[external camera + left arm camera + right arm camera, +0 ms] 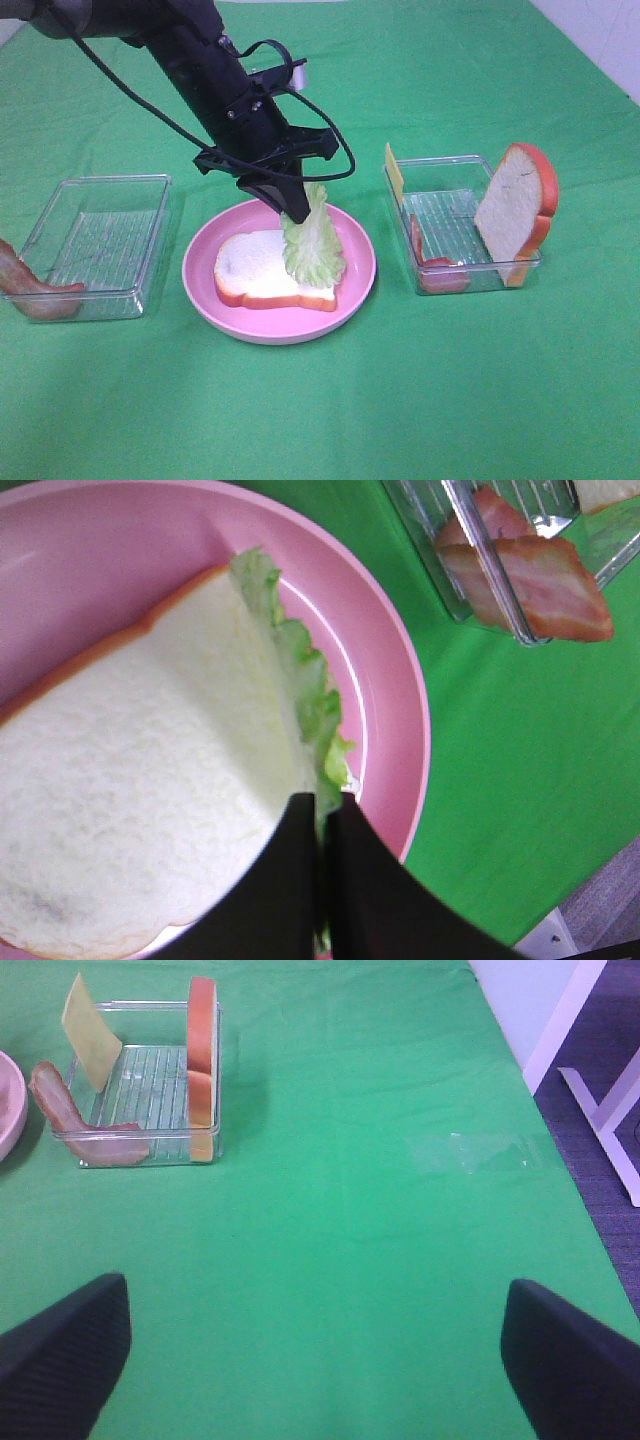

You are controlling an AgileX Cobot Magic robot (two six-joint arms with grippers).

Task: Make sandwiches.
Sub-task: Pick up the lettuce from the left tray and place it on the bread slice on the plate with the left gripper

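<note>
A white bread slice (255, 270) with orange-brown crust lies flat on the round pink plate (352, 290). My left gripper (295, 212) is shut on the top edge of a pale green lettuce leaf (313, 240), which hangs upright with its lower end resting on the bread's right side. The left wrist view shows the shut fingers (290, 880) pinching the lettuce (300, 680) beside the bread (130, 780) on the plate (385, 680). My right gripper (315, 1285) is open and empty over bare green cloth. It is out of the exterior view.
A clear tray (455, 220) right of the plate holds an upright second bread slice (515, 210), a yellow cheese slice (395, 172) and bacon (435, 265). A clear tray (95, 240) on the left has a bacon strip (30, 290) over its front corner.
</note>
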